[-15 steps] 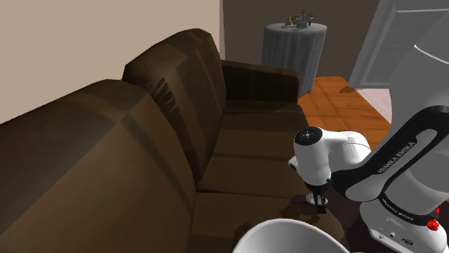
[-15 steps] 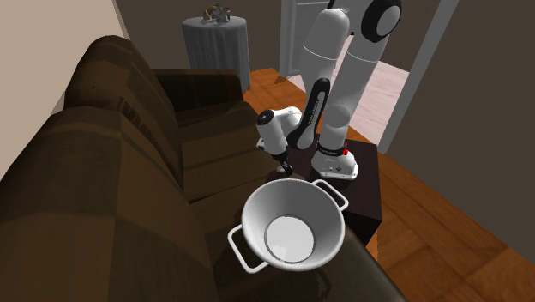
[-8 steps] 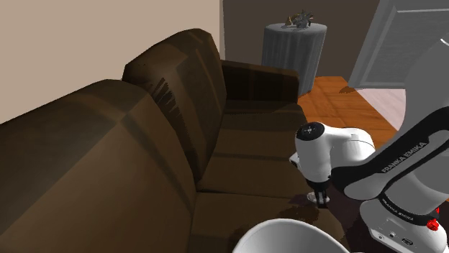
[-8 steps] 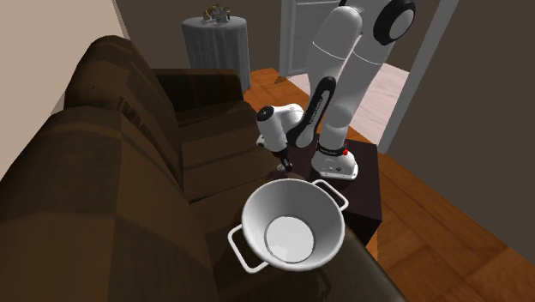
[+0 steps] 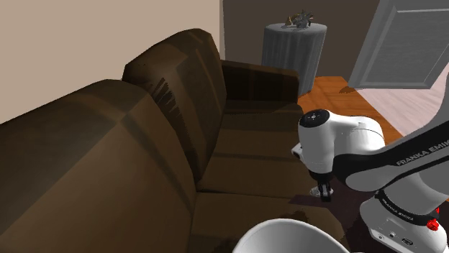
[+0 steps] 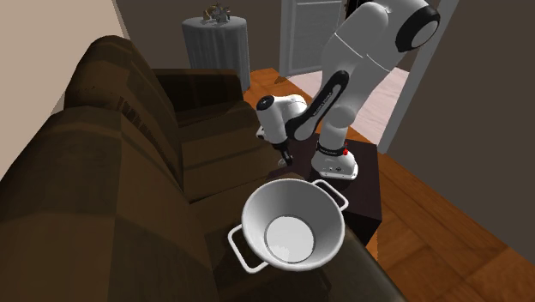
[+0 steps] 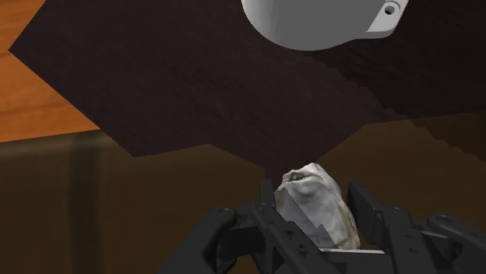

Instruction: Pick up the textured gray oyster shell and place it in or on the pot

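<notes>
A rough grey-white oyster shell (image 7: 315, 201) sits clasped between the two black fingers of my gripper (image 7: 313, 204), which is shut on it. In the shoulder view the gripper (image 5: 324, 192) hangs a little above the front edge of the brown sofa seat (image 5: 252, 162). From the second exterior view the gripper (image 6: 287, 160) is just beyond the far rim of the white two-handled pot (image 6: 324, 216). The pot (image 5: 288, 236) rests on the sofa's near end, and my own rounded base lies ahead of the fingers.
The sofa's backrest (image 5: 108, 136) rises along the shoulder view's left. A grey round side table (image 5: 293, 43) with small objects stands past the far armrest. My dark stand (image 6: 364, 184) sits beside the sofa on an orange wooden floor (image 6: 446, 223). A grey door (image 5: 403, 43) is behind.
The fingers have closed on the shell, and the hand has risen slightly off the seat with it. The upper arm has swung toward the shoulder view's right.
</notes>
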